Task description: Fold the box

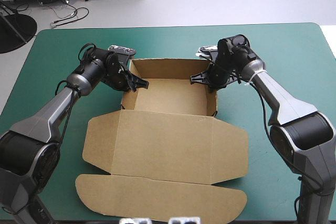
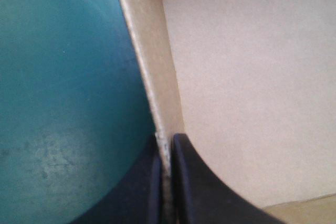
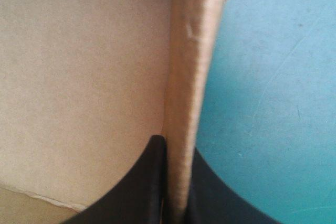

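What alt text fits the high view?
A brown box sits half-formed on a teal-green table: the far part is an open tray with raised walls, and the lid lies flat toward the near edge. The left claw pinches the tray's left wall, the right claw its right wall.

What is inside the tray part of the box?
Only bare brown floor of the box; nothing lies in it. The left hand and right hand each clamp a side wall, so one finger reaches inside. The floor under those fingers is hidden.
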Robot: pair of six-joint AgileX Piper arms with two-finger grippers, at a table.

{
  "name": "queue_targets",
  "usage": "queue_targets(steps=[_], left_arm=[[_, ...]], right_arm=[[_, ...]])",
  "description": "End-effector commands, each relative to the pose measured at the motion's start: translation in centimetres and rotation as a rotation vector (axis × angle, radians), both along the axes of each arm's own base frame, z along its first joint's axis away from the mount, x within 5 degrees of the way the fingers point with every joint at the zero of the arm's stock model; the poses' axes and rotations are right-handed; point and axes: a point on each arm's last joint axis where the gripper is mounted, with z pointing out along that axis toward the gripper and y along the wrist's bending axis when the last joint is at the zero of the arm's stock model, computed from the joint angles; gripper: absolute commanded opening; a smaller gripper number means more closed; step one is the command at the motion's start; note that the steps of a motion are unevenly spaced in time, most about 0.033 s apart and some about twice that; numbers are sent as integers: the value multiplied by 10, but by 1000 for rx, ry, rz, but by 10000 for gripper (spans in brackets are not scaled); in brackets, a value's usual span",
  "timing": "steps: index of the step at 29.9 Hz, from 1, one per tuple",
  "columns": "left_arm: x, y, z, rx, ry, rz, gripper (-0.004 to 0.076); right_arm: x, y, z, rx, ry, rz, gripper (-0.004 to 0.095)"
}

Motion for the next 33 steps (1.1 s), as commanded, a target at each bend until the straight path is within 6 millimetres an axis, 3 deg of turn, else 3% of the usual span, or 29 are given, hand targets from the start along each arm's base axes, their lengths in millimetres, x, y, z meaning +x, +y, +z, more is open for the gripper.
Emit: queue_targets(steps=[1, 6, 8, 17, 23, 26, 33], left_arm=[[-3, -8, 7, -28, -19, -29, -9], [-6, -7, 4, 7, 20, -75, 0], [-7, -7, 1, 18, 45, -80, 11], [-8, -6, 1, 41, 53, -131, 139], [-5, -6, 4, 54, 11, -133, 350], [0, -6, 16, 51, -41, -133, 417], [7, -6, 52, 51, -139, -115, 424]], right_arm=[[-8, 7, 28, 39, -85, 41, 94], [-10, 1, 26, -22, -55, 40, 345], [-10, 1, 27, -21, -57, 38, 388], [-11, 1, 27, -22, -44, 29, 392], [-13, 0, 32, -18, -54, 27, 392], [-13, -2, 39, -27, -87, 27, 398], [-16, -8, 74, -29, -193, 21, 403]])
